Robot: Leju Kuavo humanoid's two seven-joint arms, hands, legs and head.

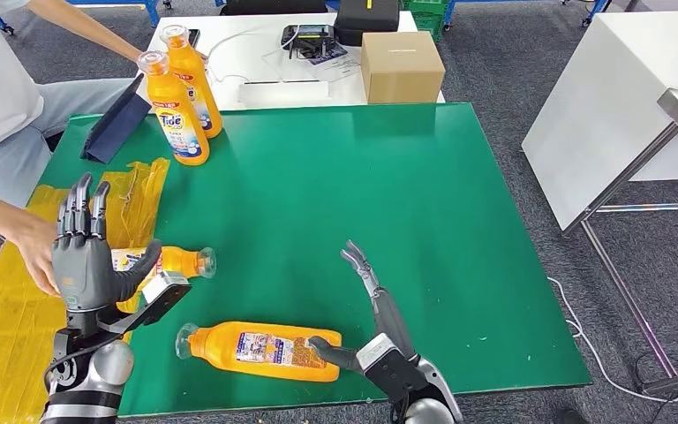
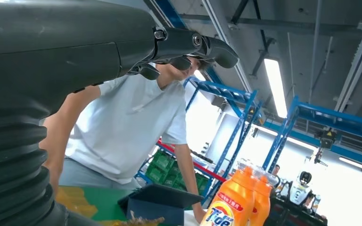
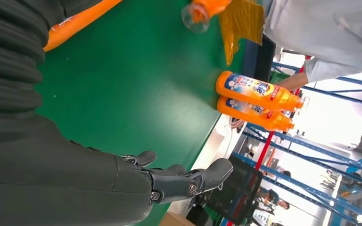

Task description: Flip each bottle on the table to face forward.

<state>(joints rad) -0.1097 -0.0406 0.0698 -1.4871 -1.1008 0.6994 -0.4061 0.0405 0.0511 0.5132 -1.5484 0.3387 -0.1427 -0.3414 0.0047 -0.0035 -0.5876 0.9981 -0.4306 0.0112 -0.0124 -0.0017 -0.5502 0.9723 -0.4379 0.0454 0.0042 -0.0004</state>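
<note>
Nearest to us, an orange bottle (image 1: pixel 263 350) lies on its side on the green table (image 1: pixel 362 203), clear cap to the left, label up. Our right hand (image 1: pixel 372 318) sits at its right end — thumb above the bottle's base, fingers stretched apart and gripping nothing. Just beyond, to the left, a second lying bottle (image 1: pixel 172 262) rests partly on the yellow plastic sheet (image 1: pixel 0 309); our left hand (image 1: pixel 84 252) is raised before it, fingers straight up and spread, holding nothing. A person's hand (image 1: pixel 35 252) reaches in beside it. At the far left, two upright Tide bottles (image 1: pixel 177 110) stand touching, beside a dark tablet (image 1: pixel 115 122). Beyond — a cardboard box (image 1: pixel 401 66) on a white table (image 1: pixel 229 53).
</note>
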